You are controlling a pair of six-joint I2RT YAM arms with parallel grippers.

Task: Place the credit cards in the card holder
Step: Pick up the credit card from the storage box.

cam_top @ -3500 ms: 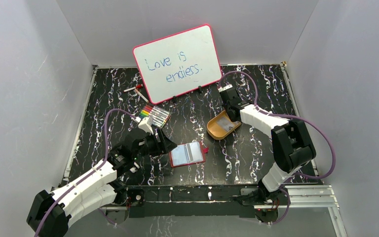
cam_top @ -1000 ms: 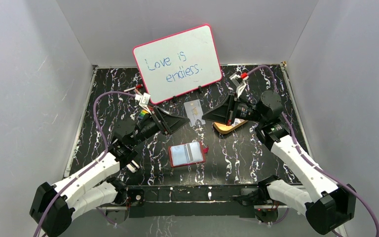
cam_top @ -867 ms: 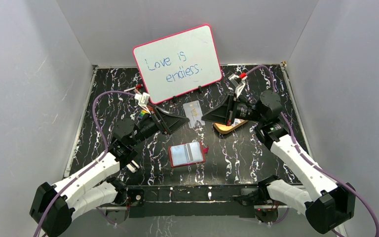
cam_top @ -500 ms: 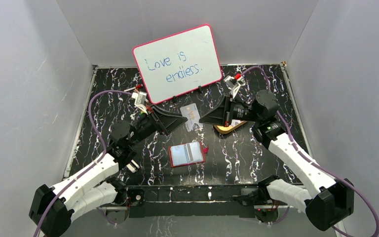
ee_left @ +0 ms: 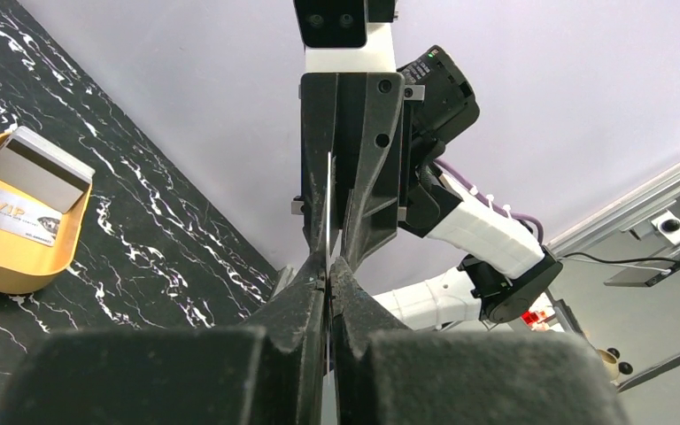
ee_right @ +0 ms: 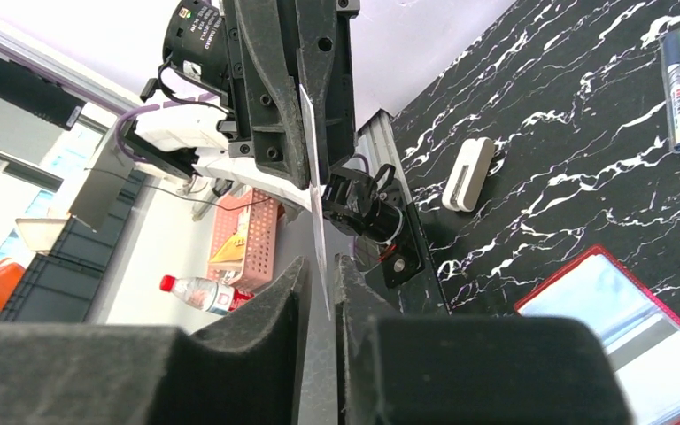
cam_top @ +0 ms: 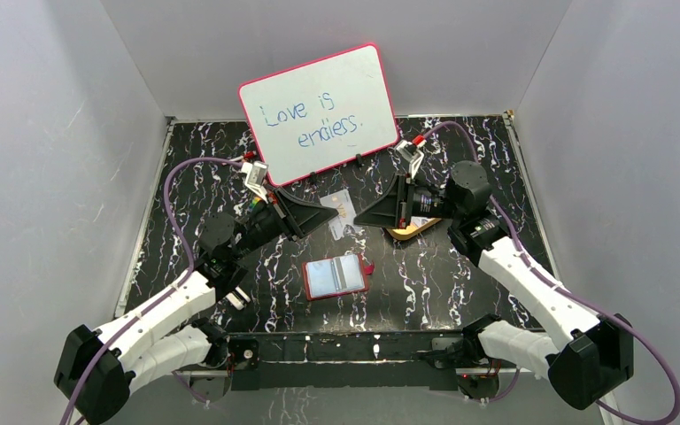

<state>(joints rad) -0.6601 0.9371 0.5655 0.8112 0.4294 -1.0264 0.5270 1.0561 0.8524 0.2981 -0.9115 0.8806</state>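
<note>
While it passes between arms, apparently for a better grip, one credit card (cam_top: 343, 212) hangs edge-on in mid-air beyond the open card holder (cam_top: 336, 276), left gripper (ee_left: 328, 266) clenched on its edge, right gripper (ee_right: 320, 266) with jaws slightly parted around the opposite edge.

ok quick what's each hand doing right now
left hand: closed on the credit card
right hand: slightly open around the card
</note>
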